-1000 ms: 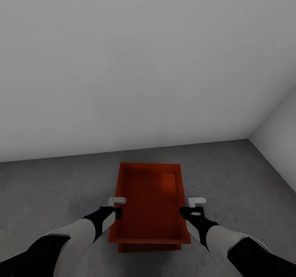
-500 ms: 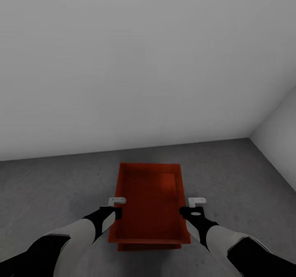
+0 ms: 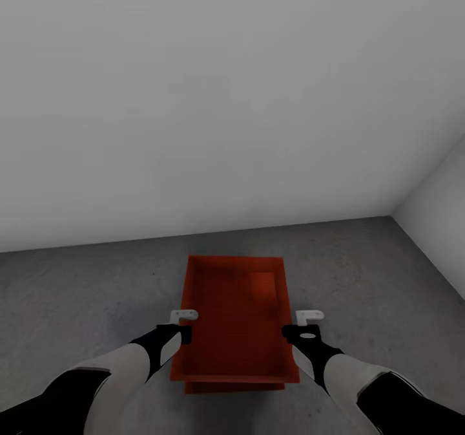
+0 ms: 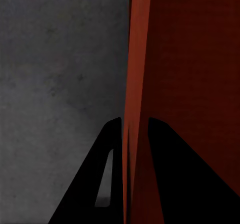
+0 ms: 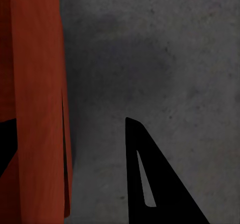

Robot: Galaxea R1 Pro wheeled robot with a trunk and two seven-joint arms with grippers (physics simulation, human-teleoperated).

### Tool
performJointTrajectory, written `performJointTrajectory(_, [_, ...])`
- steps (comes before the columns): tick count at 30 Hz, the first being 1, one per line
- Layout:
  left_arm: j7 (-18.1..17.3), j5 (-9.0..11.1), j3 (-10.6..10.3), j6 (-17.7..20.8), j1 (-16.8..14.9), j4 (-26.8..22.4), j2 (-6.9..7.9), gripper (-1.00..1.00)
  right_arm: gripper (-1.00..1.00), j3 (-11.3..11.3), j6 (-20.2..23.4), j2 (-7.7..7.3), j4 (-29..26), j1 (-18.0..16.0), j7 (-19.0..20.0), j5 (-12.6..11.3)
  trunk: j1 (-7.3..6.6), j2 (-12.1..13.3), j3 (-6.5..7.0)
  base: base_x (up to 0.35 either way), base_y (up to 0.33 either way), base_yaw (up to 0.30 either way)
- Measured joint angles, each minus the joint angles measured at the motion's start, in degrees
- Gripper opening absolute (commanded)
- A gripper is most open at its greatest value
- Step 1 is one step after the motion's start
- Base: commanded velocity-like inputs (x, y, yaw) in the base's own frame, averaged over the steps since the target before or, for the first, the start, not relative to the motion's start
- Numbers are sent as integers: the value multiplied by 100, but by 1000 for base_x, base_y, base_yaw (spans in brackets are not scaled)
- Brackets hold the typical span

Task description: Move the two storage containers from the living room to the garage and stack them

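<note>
Now the top bin is held above the bottom bin on the garage floor (image 3: 77, 293). Left jaws (image 3: 186, 333) pinch the top bin (image 3: 236, 312) by its wall. Right jaws (image 3: 292, 331) sit wide around the other wall, let go. Lowering it unevenly could tip or slide it off the bottom bin (image 3: 232, 388).

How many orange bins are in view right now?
2. The upper container sits directly over the lower container, which is on the floor and mostly hidden, with just a strip showing at its near end.
</note>
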Motion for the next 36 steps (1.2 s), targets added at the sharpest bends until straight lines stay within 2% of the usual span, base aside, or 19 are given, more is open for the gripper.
performJointTrajectory(28, [0, 1, -2, 1, -2, 1, 0, -100, -100, -1, -4, 0, 0, 0, 1, 0, 0, 0, -199, 0, 0, 0])
performJointTrajectory(36, [1, -7, 3, 1, -1, -1, -2, -100, -100, 0, 0, -2, 0, 0, 2, -1, 0, 0, -212, 0, 0, 0])
